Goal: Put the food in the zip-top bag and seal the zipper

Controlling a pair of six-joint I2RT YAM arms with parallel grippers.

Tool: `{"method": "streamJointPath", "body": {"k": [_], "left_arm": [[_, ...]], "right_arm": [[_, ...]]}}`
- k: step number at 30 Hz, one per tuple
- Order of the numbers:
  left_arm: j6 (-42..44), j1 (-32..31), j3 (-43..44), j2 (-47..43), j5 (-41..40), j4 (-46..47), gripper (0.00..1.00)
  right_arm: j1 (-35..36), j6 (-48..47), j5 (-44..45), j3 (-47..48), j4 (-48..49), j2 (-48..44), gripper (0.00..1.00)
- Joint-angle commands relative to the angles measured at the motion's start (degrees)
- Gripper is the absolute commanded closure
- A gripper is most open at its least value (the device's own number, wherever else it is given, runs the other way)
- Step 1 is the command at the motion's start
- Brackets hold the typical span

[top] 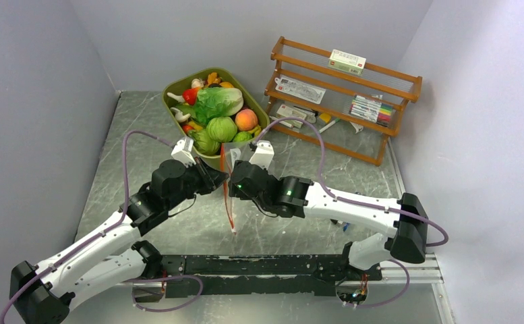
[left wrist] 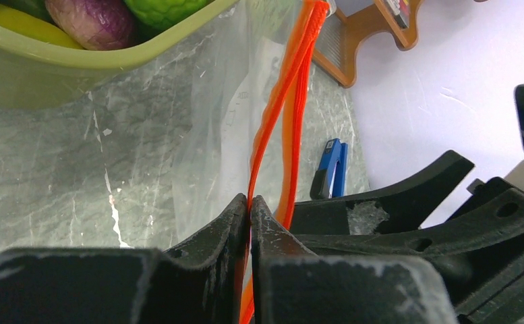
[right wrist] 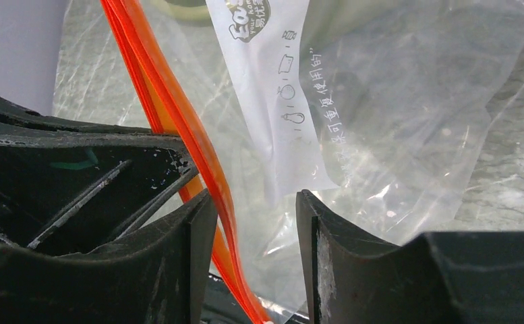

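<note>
Left hand (left wrist: pixel 249 208) clamped on thin orange-red zipper strip (left wrist: pixel 293 88); right hand (right wrist: pixel 253 202) apart. Clear floppy zip-top bag (right wrist: pixel 394 101) looks empty; plastic toy food (top: pixel 222 111) in olive-green tub (top: pixel 170 90). 0 bagged, sealing pending.

- I work on a grey table (top: pixel 110 175) with thin white lines in it, like stone.
- Plain pale walls stand around it: the left wall (top: pixel 36 101), the back wall (top: pixel 245 27) and the right wall (top: pixel 475 121).
- A brown wooden rack (top: pixel 343 101) stands at the back right, near the corner.
- A white box (top: pixel 348 61) and pens (top: pixel 375 108) sit on its shelves.
- A black rail (top: pixel 259 264) lies along the near edge.
- The light is soft.
</note>
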Motion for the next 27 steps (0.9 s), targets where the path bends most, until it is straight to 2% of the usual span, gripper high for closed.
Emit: {"method": "streamJointPath", "body": {"k": [1,8,18,21,24,27], "left_arm": [[-0.7,-0.5,1.3,-0.8,-1.3,-1.9,0.93],[-2.2,-0.5,0.7,-0.2,-0.1,-0.2,0.93],[-4.2,-0.8,-0.2,0.3,1.0,0.1,0.93],[-4.6,-0.8,-0.7,-0.5,0.2,-0.8,0.93],[-4.5,-0.8,-0.3,-1.1,-1.6,-4.2,0.93],[-3.2,-0.9,0.7,-2.0,-3.8,-7.2,0.93]], "right_arm": [[1.3,0.8,6.4,2.3,-3.8,-1.2,0.54],[2.3,1.2,8.8,4.9,-7.2,2.0,0.59],[4.1,8.1,12.9,8.8,-14.0,10.8,0.63],[4.1,8.2,14.7,8.1,-13.3,11.0,0.76],[4.2,7.6,17.3,7.6,-14.2,9.1,1.0],[4.2,3.5,18.8,5.9,-12.6,4.2,1.0]]}}
